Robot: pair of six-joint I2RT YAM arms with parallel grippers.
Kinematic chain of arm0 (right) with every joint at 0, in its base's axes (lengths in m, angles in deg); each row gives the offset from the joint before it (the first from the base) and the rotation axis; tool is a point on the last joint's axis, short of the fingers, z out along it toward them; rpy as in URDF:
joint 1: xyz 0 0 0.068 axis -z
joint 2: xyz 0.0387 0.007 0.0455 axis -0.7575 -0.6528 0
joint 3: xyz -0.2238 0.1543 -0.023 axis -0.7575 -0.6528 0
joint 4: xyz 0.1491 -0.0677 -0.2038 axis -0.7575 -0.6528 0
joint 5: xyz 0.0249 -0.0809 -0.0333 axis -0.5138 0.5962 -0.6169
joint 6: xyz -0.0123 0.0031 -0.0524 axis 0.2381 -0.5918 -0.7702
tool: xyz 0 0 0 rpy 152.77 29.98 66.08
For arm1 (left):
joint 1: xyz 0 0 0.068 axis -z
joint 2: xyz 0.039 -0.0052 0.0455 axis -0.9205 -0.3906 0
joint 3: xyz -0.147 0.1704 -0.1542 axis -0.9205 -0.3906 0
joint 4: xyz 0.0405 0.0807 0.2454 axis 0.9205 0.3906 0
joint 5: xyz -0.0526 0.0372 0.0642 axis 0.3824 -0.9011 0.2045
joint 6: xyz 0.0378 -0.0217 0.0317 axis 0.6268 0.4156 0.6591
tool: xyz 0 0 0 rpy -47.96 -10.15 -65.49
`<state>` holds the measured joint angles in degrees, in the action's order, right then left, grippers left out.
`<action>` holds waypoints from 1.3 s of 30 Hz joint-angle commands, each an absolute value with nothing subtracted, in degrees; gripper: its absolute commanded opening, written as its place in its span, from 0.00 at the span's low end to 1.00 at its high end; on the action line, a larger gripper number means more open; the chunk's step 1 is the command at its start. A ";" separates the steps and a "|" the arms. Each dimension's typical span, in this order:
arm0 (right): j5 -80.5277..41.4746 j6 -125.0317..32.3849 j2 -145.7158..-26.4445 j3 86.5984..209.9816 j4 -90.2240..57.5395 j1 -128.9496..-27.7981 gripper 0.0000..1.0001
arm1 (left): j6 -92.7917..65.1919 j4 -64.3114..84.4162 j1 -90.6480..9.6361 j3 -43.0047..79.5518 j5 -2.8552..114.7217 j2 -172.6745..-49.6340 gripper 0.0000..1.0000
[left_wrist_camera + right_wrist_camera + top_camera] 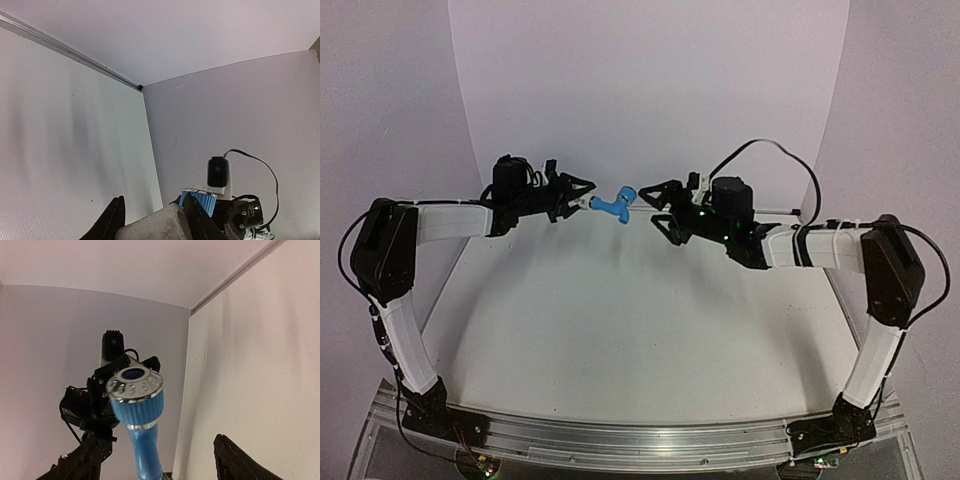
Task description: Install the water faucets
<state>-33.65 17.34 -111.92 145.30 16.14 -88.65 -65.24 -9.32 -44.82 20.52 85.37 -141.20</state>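
The bright-blue tap (613,206) hangs in mid-air between my two arms, above the back of the table. It is joined to the short white pipe fitting (589,203), and my left gripper (580,202) is shut on that fitting. In the left wrist view the fitting (159,225) lies between the dark fingers (112,220), with the tap's ribbed blue knob (201,201) just beyond. My right gripper (657,208) faces the tap from the right, open. In the right wrist view the tap (139,405) with its silvery end rises between the wide-apart fingers (235,460), touching neither.
White walls (650,90) enclose the white table (630,330) at the back and sides. A metal rail (620,440) with both arm bases runs along the near edge. A black cable (770,155) loops above the right wrist.
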 commanded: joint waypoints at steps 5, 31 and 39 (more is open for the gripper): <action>-33.54 -54.59 -99.89 147.86 0.96 -90.69 0.98 | -65.65 -12.72 -45.21 21.28 85.01 -138.32 0.00; 7.43 -120.61 -124.59 166.05 16.08 -101.73 0.59 | -66.15 -12.64 -45.21 19.60 84.60 -136.49 0.00; -3.66 -73.05 -120.93 173.62 -10.15 -101.57 0.07 | -65.95 -12.63 -45.21 20.91 85.04 -137.79 0.00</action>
